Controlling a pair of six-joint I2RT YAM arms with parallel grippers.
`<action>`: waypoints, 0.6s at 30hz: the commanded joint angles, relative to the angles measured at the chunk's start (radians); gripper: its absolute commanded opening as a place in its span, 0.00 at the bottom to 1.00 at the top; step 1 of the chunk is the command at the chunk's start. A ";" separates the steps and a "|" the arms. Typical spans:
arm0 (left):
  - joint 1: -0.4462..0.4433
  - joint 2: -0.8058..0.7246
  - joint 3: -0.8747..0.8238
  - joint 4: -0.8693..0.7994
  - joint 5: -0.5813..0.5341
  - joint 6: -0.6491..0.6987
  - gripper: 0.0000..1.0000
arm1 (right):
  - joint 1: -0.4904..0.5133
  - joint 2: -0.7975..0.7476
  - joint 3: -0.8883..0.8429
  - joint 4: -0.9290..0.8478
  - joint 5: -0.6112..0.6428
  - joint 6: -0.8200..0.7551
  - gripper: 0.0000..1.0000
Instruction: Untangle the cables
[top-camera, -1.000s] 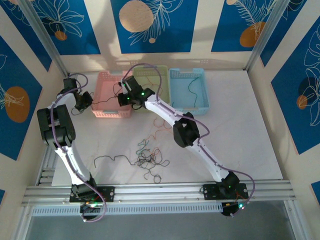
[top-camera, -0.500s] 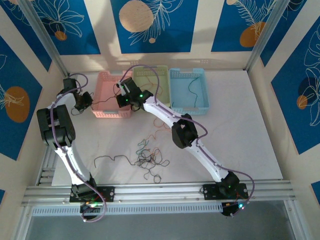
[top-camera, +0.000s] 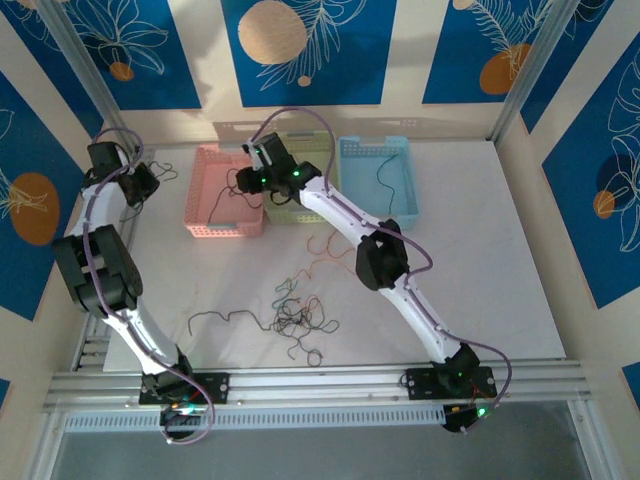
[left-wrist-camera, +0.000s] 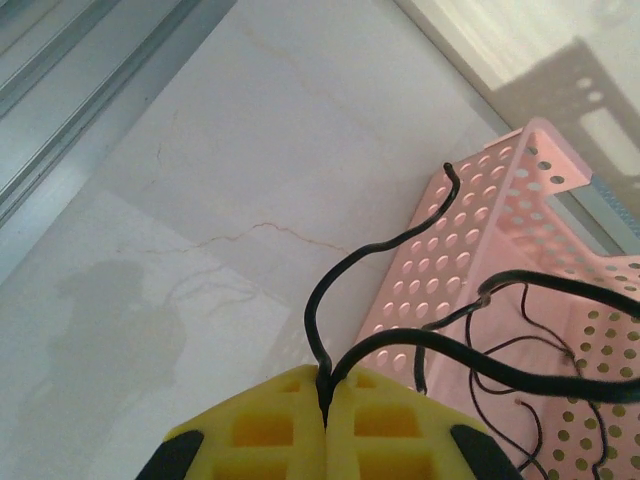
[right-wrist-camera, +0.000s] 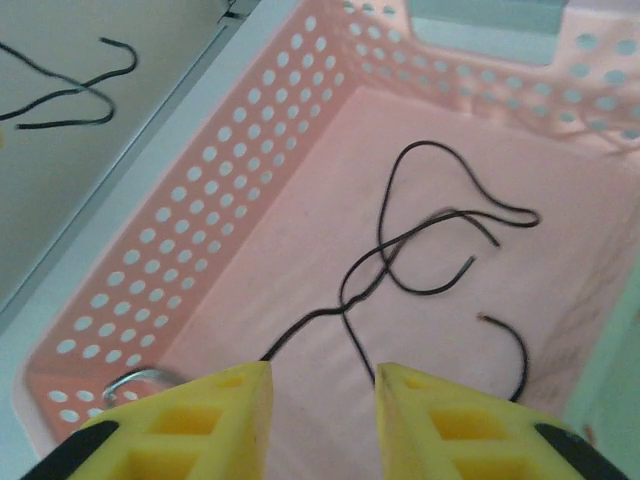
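The left claw (left-wrist-camera: 325, 425) is closed tight, its yellow pads (left-wrist-camera: 270, 435) pressed together on a thin black cable (left-wrist-camera: 318, 300). From the pinch, one end of it curls up in a hook above the pale tabletop (left-wrist-camera: 200, 150). The other stretch runs off to the right, over the perforated wall of the pink basket (left-wrist-camera: 470, 250), where finer black loops lie inside. In the overhead view this claw sits at the far left of the tabletop, just beside that basket.

The right claw (right-wrist-camera: 322, 400) hangs over the pink basket with its jaws partly apart and nothing clamped between them. Below it a black strand (right-wrist-camera: 420, 230) lies slack on the basket floor in loose, crossing loops, one end close to the left pad. Whether it is the same cable that the left claw holds cannot be told. The black piece (right-wrist-camera: 70, 90) outside the basket hangs from the left claw.

The rest of the cables (top-camera: 298, 318) sit in a small knot at the near middle of the tabletop. They are thin, curly wires in black, orange-red and grey-green. A dark strand (top-camera: 225, 318) trails out to the left of the knot. An orange-red curl (top-camera: 320, 245) lies apart, nearer the baskets. The blue basket (top-camera: 400, 195) holds a single dark wire (top-camera: 385, 180).
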 joint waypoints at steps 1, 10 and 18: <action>0.002 -0.016 -0.011 -0.008 0.023 -0.012 0.00 | -0.022 -0.020 0.028 -0.005 -0.039 0.044 0.38; -0.002 -0.079 -0.044 0.034 0.072 -0.047 0.00 | -0.045 -0.042 0.074 -0.026 -0.144 0.077 0.40; -0.053 -0.196 -0.088 0.089 0.199 -0.064 0.00 | -0.083 -0.248 -0.052 -0.134 -0.208 0.098 0.39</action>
